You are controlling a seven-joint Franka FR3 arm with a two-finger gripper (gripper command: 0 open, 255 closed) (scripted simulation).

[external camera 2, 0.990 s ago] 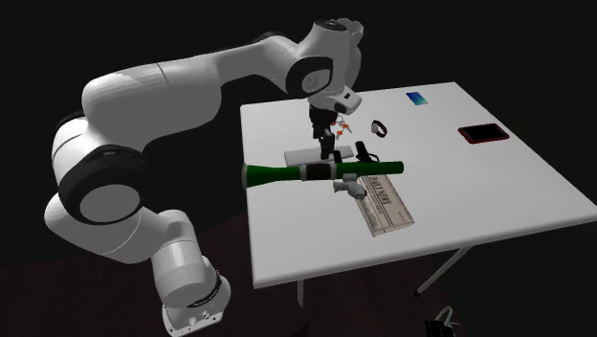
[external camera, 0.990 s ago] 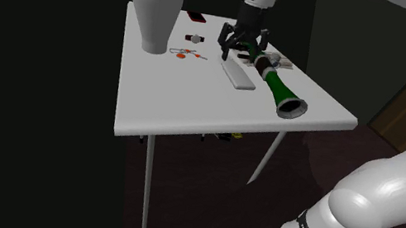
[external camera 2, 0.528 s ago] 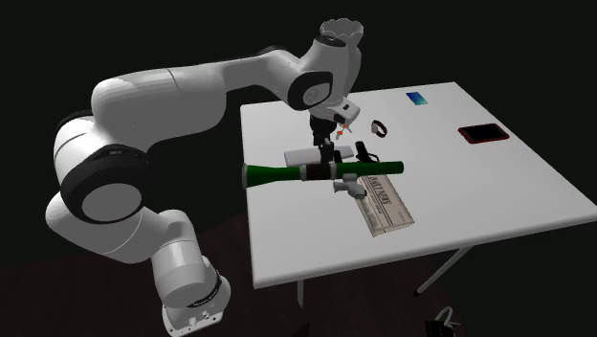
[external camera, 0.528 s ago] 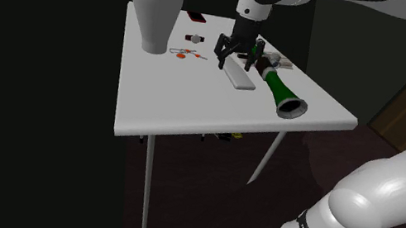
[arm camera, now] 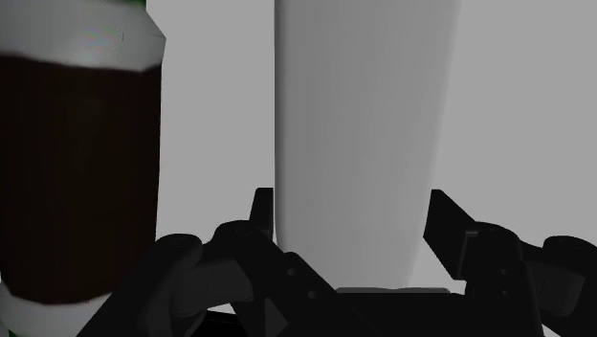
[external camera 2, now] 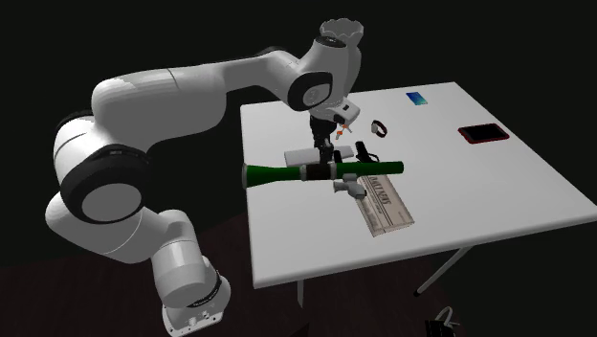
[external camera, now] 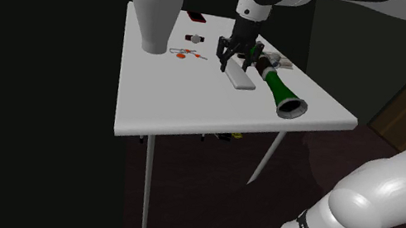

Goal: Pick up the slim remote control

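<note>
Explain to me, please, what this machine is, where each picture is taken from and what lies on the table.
This is a white robot arm ending in a black two-finger gripper. One picture looks over the white table from beside the arm's stand, one from another side, and one from a camera on the hand. On the table are a flat pale grey slim remote control, a long green tube with a flared mouth and a tall white vase. The gripper is down over the remote's end; the remote lies flat, and I cannot tell whether it is gripped.
</note>
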